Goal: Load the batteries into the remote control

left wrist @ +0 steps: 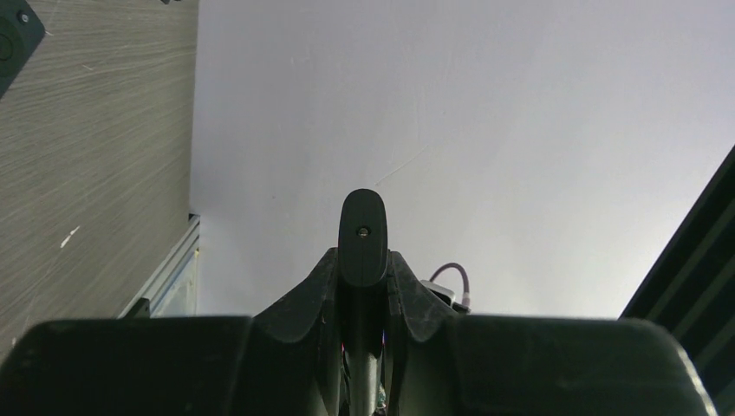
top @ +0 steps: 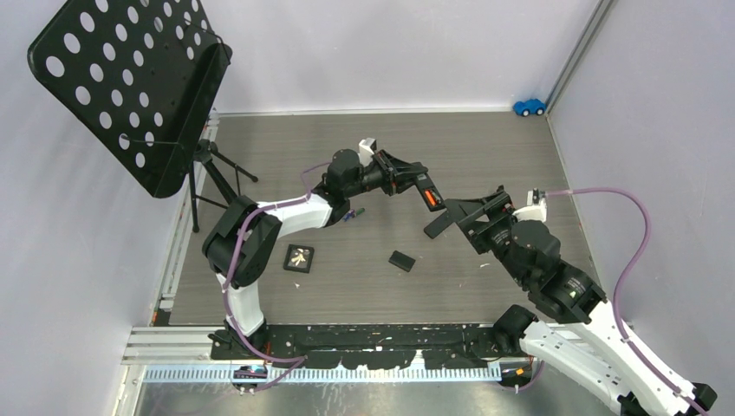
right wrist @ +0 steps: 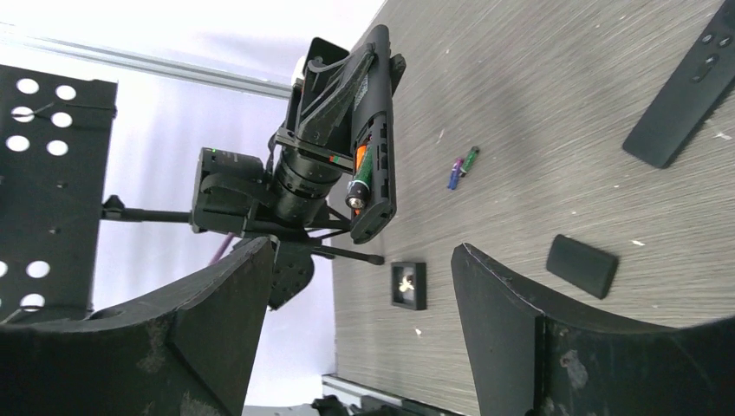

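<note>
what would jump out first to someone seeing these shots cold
First, the black remote control held aloft at centre by the left gripper, its back open on a dark green battery and a bit of orange. Then the open right gripper facing it, empty, and the large black perforated metal plate on a tripod at the far left.

Nearly everything here is black: the remote control (right wrist: 379,104), the second remote (right wrist: 685,87), the little cover plate (top: 401,261) and the picture frame (top: 300,258). The open back of the remote control shows orange and dark green. On the counter (top: 364,286), which is grey with streaky wood grain, there's a blue battery (right wrist: 454,176) and a green battery (right wrist: 470,159). Blue toy car (top: 530,107), purple cables (top: 637,234), black stand panel (top: 130,87) dotted with round holes.
</note>
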Available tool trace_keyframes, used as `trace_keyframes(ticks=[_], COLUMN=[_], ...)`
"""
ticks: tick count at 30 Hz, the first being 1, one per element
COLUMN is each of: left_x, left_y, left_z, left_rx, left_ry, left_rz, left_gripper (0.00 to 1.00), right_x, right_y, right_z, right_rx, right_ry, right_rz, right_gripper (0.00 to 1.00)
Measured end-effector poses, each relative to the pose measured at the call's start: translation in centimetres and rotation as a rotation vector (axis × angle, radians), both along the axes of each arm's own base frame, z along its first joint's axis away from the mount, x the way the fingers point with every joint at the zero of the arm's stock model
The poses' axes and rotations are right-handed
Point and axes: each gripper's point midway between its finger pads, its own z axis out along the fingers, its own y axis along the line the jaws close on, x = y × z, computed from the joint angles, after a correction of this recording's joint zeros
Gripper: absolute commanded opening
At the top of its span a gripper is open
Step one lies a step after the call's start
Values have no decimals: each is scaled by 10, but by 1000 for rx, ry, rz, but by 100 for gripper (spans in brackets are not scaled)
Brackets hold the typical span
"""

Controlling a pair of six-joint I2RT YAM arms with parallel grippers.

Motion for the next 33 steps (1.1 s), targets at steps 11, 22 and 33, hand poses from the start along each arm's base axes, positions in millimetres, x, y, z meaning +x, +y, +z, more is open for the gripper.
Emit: trace_keyframes(ticks=[11, 22, 33], left_x=[-9, -15, -19], left_y=[-6, -9, -11], left_z=[10, 16, 22], left_rx=[-42, -71, -96], left_ry=[3, 9, 13], left_rz=[-21, -33, -44], left_gripper=[0, 0, 0], right_x=[12, 16, 17], right_y=[23, 26, 25], right_z=[2, 4, 5], right_rx=[190, 254, 264], right_ry=[-1, -9, -7], right_rz=[13, 3, -8], right_gripper=[74, 51, 31])
